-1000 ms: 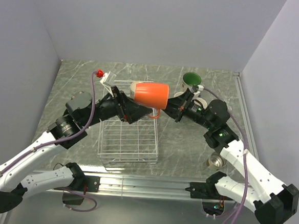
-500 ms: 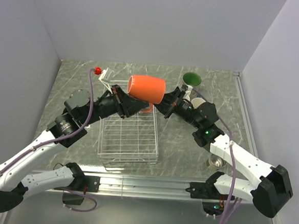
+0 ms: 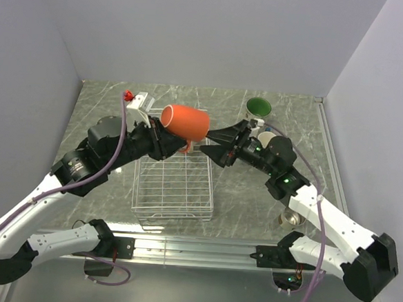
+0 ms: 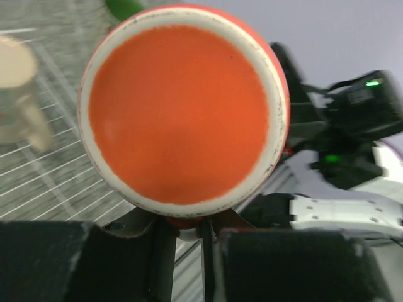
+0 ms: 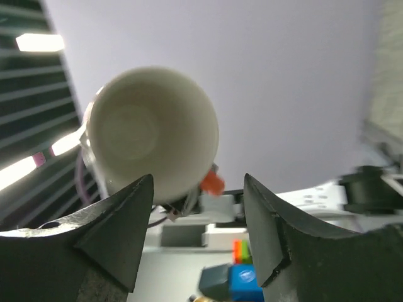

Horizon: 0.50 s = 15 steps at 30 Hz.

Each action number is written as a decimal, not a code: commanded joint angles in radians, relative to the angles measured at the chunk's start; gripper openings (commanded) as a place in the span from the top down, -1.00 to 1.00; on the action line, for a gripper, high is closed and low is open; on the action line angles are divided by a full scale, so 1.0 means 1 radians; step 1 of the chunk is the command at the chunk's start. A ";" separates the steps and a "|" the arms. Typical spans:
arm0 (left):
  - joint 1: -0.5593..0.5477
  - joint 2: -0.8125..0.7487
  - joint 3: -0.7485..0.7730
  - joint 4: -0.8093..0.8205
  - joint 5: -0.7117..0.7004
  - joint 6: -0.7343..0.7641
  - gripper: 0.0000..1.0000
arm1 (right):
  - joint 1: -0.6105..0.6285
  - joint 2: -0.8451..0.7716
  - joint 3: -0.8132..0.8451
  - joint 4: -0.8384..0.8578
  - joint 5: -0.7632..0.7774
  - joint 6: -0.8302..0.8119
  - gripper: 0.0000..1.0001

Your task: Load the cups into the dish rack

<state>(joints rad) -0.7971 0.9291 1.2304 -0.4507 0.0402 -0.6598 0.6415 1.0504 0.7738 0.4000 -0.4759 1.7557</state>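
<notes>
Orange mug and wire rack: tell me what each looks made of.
Orange mug: likely glazed ceramic; glossy orange body, pale matte ring around its base, white inside. Rack: probably coated metal wire; thin white rods in a grid.

We identify each arm by white link shells and black joint housings: left arm, right arm. A purple cable runs along each arm. On the left it meets a red connector beside a white bracket. Green indicator lights glow on the right arm. The right fingers are dark grey wedges with scuffed edges.
</notes>
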 commanded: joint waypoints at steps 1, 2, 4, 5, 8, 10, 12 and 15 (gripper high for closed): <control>0.002 -0.015 0.063 -0.074 -0.166 0.095 0.99 | -0.073 -0.105 0.012 -0.269 -0.046 -0.171 -0.33; 0.004 -0.013 0.057 -0.086 -0.187 0.101 0.99 | -0.098 -0.127 0.002 -0.314 -0.050 -0.220 -0.33; 0.006 0.005 0.052 -0.115 -0.244 0.106 0.99 | -0.169 -0.193 -0.008 -0.461 -0.062 -0.271 -0.33; 0.007 0.016 0.049 -0.143 -0.285 0.118 0.99 | -0.190 -0.217 -0.025 -0.498 -0.069 -0.315 -0.33; 0.036 0.106 0.049 -0.192 -0.361 0.143 0.99 | -0.259 -0.318 -0.056 -0.627 -0.092 -0.384 -0.33; 0.076 0.145 0.053 -0.209 -0.362 0.150 0.99 | -0.276 -0.352 -0.068 -0.703 -0.096 -0.410 -0.32; 0.159 0.192 0.040 -0.198 -0.318 0.169 0.99 | -0.289 -0.400 -0.082 -0.760 -0.092 -0.433 -0.30; 0.263 0.247 0.018 -0.178 -0.263 0.203 0.99 | -0.301 -0.457 -0.094 -0.797 -0.086 -0.440 -0.30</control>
<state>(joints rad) -0.6113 1.1755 1.2301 -0.7048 -0.2279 -0.5114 0.3557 0.6456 0.6876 -0.2970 -0.5434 1.3781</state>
